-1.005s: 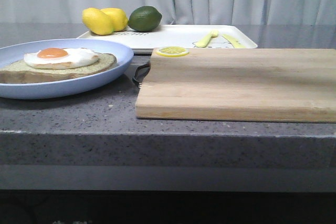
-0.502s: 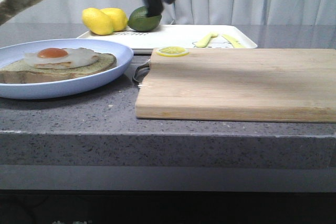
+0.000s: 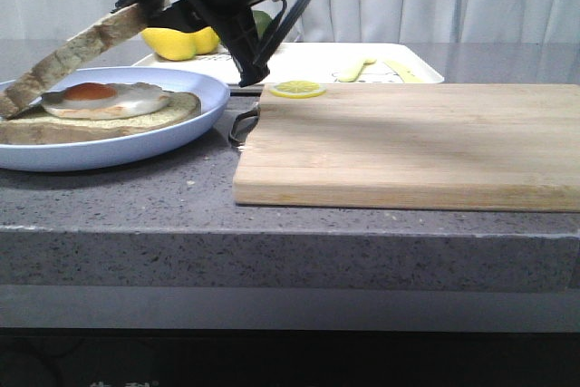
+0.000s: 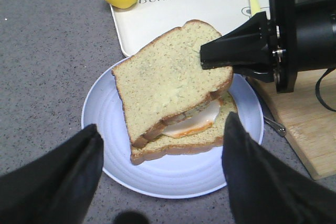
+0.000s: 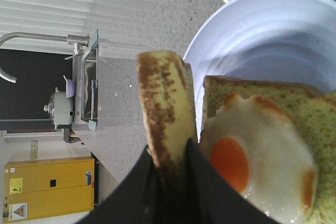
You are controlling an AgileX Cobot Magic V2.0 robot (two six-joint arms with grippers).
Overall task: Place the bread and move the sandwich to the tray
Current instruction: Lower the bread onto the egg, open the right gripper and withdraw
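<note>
We have the bread (image 3: 77,56) pinched by its crust edge in our right fingers (image 3: 149,6), and it hangs tilted over the egg-topped slice (image 3: 100,111) on the blue plate (image 3: 213,88). Its far low corner looks to be touching or just above the lower slice at the plate's left side, while the gripped end sits high, nearer the tray. In the left wrist view the bread (image 4: 168,80) covers most of the egg and lies skewed against the slice beneath, so we judge the coming move to be a lowering of the held end and a small twist to square the two slices before we let go.

Our left fingers (image 4: 157,177) stand wide apart with nothing between them, hovering near the plate's close rim on the side away from the right arm. That makes the left arm well placed for the sandwich once the top is down, though the right arm is across the plate for now.

Behind the plate lies the tray (image 3: 317,62), with two lemons (image 3: 181,41) and a lime (image 3: 263,20) on its left end. The cutting board (image 3: 408,142) with a lemon slice (image 3: 297,89) fills the desk (image 3: 136,197) to the right. The fruit crowds the far left part of the tray, so the sandwich should go toward its open middle.
</note>
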